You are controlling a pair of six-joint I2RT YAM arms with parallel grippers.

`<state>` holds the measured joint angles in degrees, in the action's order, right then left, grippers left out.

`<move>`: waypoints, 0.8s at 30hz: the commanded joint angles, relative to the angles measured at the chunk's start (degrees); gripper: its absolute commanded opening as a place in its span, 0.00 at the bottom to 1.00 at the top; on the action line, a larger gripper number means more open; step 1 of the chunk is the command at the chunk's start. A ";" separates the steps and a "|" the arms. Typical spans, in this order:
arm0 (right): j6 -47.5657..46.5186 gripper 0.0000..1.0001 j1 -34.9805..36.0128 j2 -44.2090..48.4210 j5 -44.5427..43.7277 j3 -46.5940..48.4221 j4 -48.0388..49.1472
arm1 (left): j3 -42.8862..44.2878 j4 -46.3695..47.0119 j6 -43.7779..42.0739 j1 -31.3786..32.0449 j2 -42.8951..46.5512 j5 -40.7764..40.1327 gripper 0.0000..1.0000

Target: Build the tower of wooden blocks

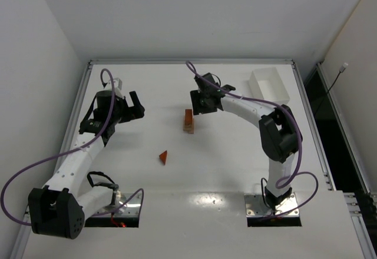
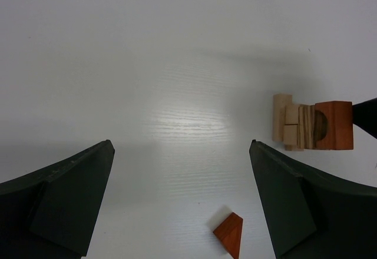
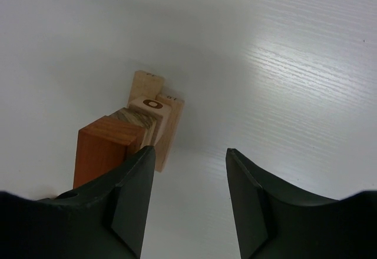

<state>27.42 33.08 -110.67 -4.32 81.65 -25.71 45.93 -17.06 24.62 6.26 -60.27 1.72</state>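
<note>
While the top view looks down on the white worktop (image 1: 235, 165), we see the wood block tower (image 1: 188, 121) standing a little above the centre of the frame, a narrow column with a reddish-brown piece on top. The right arm (image 1: 250, 110) comes in from the right, and the right jaws hang just to the upper right of the tower. The left arm (image 1: 76, 153) fills the left of the frame, with the left jaws well apart from the tower. A reddish-brown wedge (image 1: 164, 157) lies alone, below and left of the tower. A white bin (image 1: 269, 85) rests in the upper right.

In the left wrist view, the left jaws are spread wide, with only worktop and the wedge showing between them. The tower shows at the right edge, turned sideways in the frame, and the wedge sits low, near the finger on the right.

In the right wrist view, the right jaws stand apart and pinch nothing; bare worktop shows in the gap. The tower rises at the left of the frame, its reddish-brown top block (image 3: 106, 147) just beside the finger on that side; we cannot tell whether they touch. Below it come a striped block (image 3: 132, 120) and pale blocks (image 3: 147, 88).
</note>
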 commanded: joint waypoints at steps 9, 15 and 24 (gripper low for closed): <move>-1.66 0.47 -3.37 18.70 -8.78 -10.88 1.02 | -1.89 -0.95 -2.30 -0.55 5.77 6.88 0.85; -5.79 0.49 -5.04 29.62 -8.78 -18.26 0.49 | -1.28 -7.01 4.01 -0.55 5.35 19.71 0.28; -8.17 0.51 -7.24 37.28 -8.25 -22.76 -0.74 | -4.53 -17.83 14.48 -0.55 0.60 32.91 0.44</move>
<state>20.62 26.83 -75.05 -12.14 59.70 -26.26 43.57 -29.98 33.80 6.22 -59.05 28.38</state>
